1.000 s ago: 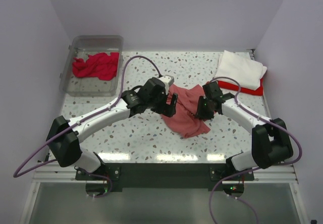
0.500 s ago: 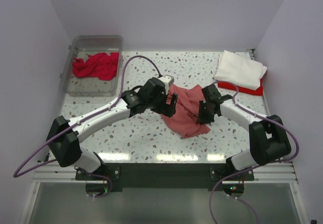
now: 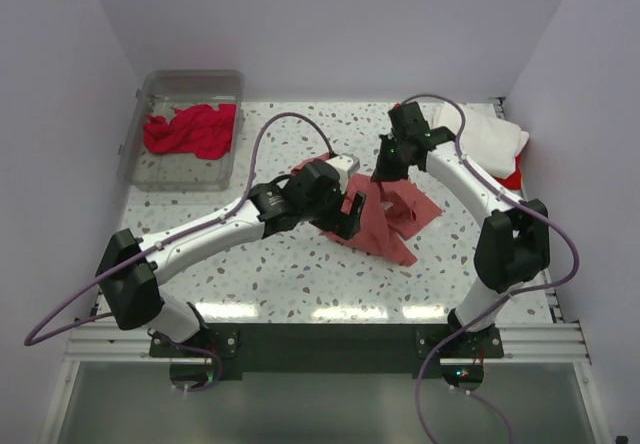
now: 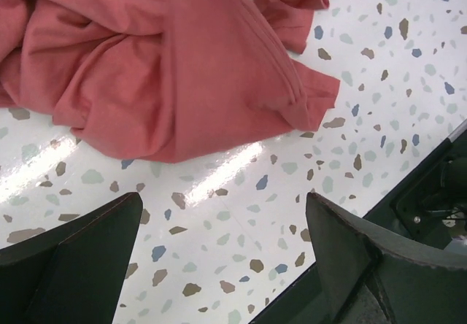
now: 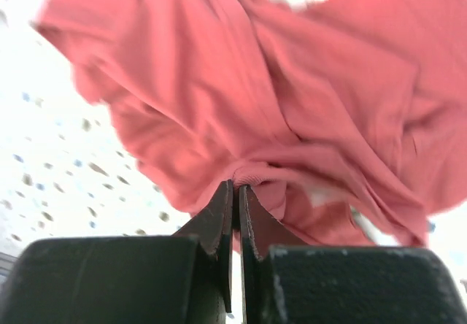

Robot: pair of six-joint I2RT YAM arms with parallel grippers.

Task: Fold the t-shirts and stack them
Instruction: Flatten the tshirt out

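Observation:
The faded coral-red t-shirt (image 3: 392,222) lies crumpled mid-table, one part pulled up toward the back. My right gripper (image 3: 389,167) is shut on a fold of it; in the right wrist view the cloth (image 5: 292,98) hangs from the pinched fingertips (image 5: 236,187). My left gripper (image 3: 349,214) stands open at the shirt's left edge. Through the left wrist view the shirt (image 4: 168,68) lies ahead, with bare table between the fingers (image 4: 226,244). A white t-shirt (image 3: 488,136) rests folded on a bright red one (image 3: 514,176) at the back right. A crimson t-shirt (image 3: 190,129) lies bunched in the bin.
The clear plastic bin (image 3: 184,86) stands at the back left corner. Purple cables loop over both arms. White walls close in the table on three sides. The table's front edge (image 4: 408,171) shows near the left gripper.
My right gripper has shut on the coral-red shirt and swung up and toward the back, dragging the cloth with it. The left gripper shifted slightly right and stayed open.

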